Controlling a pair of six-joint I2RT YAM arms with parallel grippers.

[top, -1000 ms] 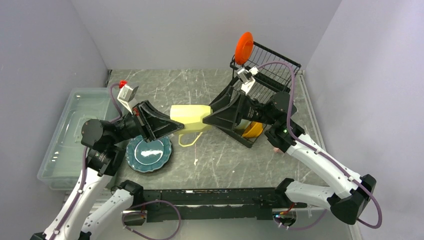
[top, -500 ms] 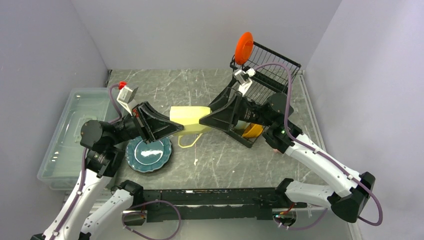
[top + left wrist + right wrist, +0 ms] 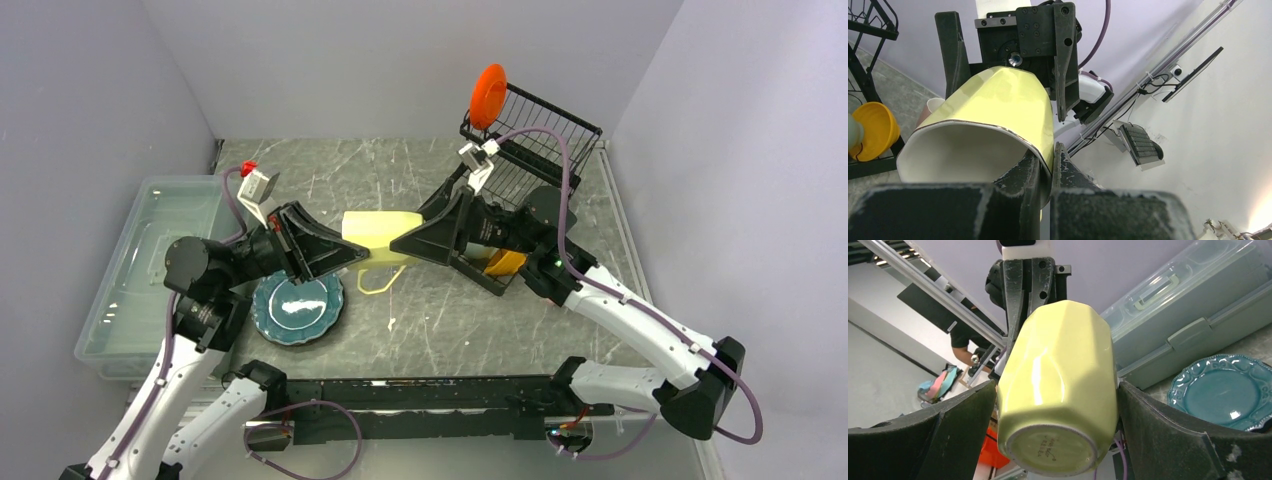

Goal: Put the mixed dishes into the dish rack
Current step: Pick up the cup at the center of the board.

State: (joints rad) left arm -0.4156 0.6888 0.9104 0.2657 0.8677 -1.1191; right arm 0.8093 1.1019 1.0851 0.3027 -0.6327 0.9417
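The pale yellow mug [image 3: 380, 230] hangs on its side above the table, between my two grippers. My left gripper [image 3: 355, 255] is shut on its rim, one finger inside the mouth and one outside [image 3: 1050, 155]. My right gripper [image 3: 402, 240] stands wide around the mug's base [image 3: 1058, 370], both pads touching its sides [image 3: 1057, 385]. The black wire dish rack [image 3: 550, 130] is at the back right, with a small orange-red plate [image 3: 488, 95] upright on its top corner and an orange-yellow bowl [image 3: 505, 262] in its lower tray. A teal plate [image 3: 297, 307] lies on the table under my left arm.
A clear plastic lidded bin [image 3: 140, 270] lies along the left wall. In the left wrist view a pink mug [image 3: 930, 105] shows behind the yellow one, near the rack's foot. Grey walls close in on both sides.
My right arm has slid left along the mug, and its jaws have drawn in slightly onto the base. The left gripper and the mug have barely moved.
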